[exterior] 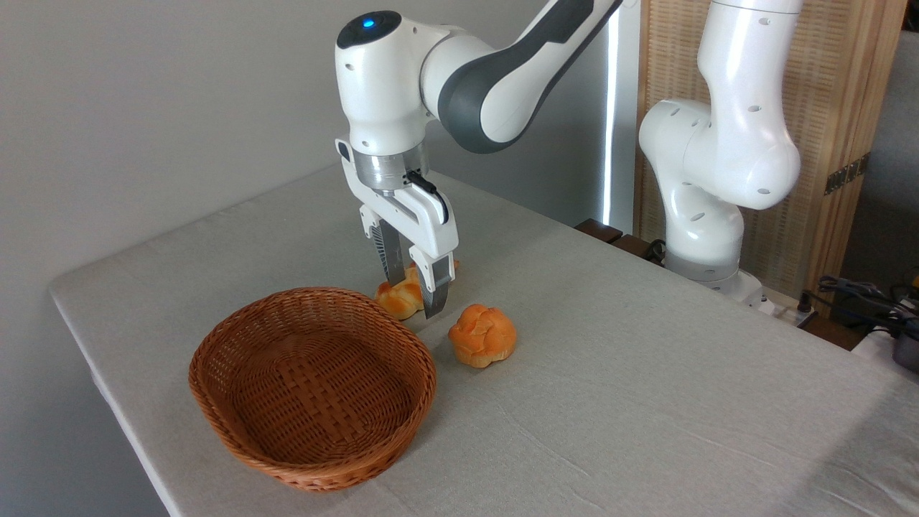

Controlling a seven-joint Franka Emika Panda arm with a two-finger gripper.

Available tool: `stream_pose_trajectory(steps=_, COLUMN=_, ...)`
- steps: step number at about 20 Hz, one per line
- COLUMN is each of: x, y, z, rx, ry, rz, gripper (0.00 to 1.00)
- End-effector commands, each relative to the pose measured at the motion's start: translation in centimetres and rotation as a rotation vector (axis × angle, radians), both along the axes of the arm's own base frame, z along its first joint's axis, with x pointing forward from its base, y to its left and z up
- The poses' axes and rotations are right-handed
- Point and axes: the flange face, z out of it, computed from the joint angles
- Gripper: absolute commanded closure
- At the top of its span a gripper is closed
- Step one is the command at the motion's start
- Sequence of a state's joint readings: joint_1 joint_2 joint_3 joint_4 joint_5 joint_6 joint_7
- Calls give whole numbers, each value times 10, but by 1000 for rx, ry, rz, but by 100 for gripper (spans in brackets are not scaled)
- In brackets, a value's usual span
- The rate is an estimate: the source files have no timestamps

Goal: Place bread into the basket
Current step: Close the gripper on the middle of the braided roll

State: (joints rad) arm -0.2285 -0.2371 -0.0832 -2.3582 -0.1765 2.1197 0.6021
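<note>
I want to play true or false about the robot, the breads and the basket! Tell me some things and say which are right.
1. The basket has nothing in it. True.
2. The long braided bread is already inside the basket. False: it lies on the table just behind the basket.
3. The gripper is down at the long braided bread, with one of its jaws on each side. True.
4. The round bun is held up in the air. False: it sits on the table, to the right of the basket.
5. The basket is tipped over. False: it stands upright, open side up.
</note>
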Motion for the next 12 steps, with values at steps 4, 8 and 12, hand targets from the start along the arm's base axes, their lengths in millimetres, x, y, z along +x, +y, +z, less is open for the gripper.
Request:
stream_pose_trajectory(steps=4, x=-6, y=-1, z=-4, rx=-19, ry=-15, rz=27, gripper=0)
stream_pose_trajectory(steps=8, x=-9, y=-8, z=-19, rx=-17, ry=-23, rz=13, gripper=12)
stream_pose_trajectory(steps=12, x=-9, y=-9, z=-19, rx=-20, ry=-24, rz=12, gripper=73)
